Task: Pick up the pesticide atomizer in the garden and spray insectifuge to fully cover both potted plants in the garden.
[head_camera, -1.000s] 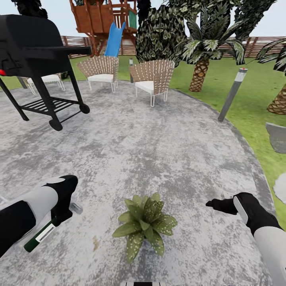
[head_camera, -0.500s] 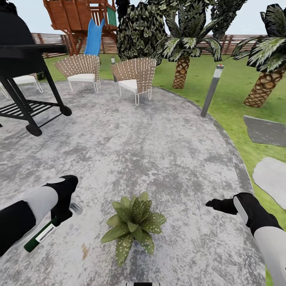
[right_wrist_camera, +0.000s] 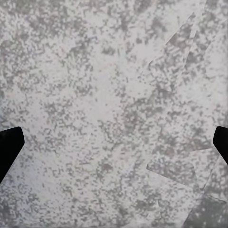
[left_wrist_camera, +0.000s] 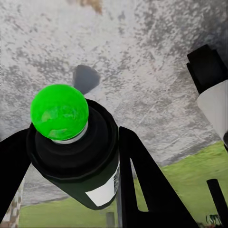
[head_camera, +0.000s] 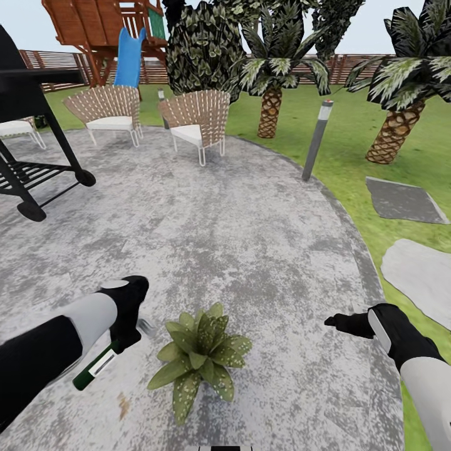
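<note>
Your left gripper (head_camera: 128,326) grasps the pesticide atomizer (head_camera: 95,368) tilted beside the potted plant (head_camera: 197,356); right gripper (head_camera: 338,322) is spread, empty; bare patio (head_camera: 250,238) ahead.

free: bare patio (head_camera: 250,238) ahead | obstacles: potted plant (head_camera: 199,354) between arms, grill (head_camera: 28,125) far left, chairs (head_camera: 194,122) beyond

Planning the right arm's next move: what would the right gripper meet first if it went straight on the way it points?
Probably only the patio: the right gripper, open, faces bare paving with nothing between.
</note>
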Motion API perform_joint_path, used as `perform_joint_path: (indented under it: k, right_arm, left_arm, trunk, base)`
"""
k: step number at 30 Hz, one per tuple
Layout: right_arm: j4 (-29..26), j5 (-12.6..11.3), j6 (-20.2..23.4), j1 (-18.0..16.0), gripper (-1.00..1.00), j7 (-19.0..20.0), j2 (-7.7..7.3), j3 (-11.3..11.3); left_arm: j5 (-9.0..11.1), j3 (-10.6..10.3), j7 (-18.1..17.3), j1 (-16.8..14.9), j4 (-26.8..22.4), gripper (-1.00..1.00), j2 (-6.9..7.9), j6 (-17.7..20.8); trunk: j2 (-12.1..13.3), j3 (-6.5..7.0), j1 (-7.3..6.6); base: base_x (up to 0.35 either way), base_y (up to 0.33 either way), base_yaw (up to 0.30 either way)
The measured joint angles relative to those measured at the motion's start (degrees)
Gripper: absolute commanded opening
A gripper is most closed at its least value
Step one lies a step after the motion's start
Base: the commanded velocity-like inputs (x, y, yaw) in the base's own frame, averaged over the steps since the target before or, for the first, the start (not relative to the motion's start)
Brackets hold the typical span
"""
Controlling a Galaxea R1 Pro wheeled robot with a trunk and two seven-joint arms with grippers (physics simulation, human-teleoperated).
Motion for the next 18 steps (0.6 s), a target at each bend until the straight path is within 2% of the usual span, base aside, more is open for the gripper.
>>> perform_joint_path:
  k: [4, 9, 13, 18]
  right_arm:
    - [0.0, 0.0, 0.0, 0.0, 1.0, -0.02, 0.0, 0.0]
    - [-0.02, -0.04, 0.02, 0.02, 1.0, -0.03, -0.01, 0.0]
    - [-0.03, -0.04, 0.02, 0.02, 1.0, -0.03, -0.01, 0.0]
    - [0.0, 0.0, 0.0, 0.0, 1.0, -0.02, 0.0, 0.0]
  left_arm:
    - [-0.06, -0.11, 0.0, 0.0, 0.04, -1.0, -0.19, -0.02]
    - [-0.09, -0.15, 0.01, -0.05, 0.15, -1.0, -0.32, -0.02]
    - [-0.09, -0.07, 0.01, -0.32, 0.24, -1.0, -2.92, 0.0]
    - [-0.19, -0.36, 0.0, -0.28, 0.35, -1.0, -3.47, -0.02]
  trunk:
    - [0.0, 0.0, 0.0]
    - [0.0, 0.03, 0.0]
    - [0.0, 0.12, 0.0]
    - [0.0, 0.16, 0.0]
  base:
    - [0.0, 0.0, -0.023]
    - [0.0, 0.0, -0.197]
    - [0.0, 0.0, -0.242]
    - [0.0, 0.0, -0.049]
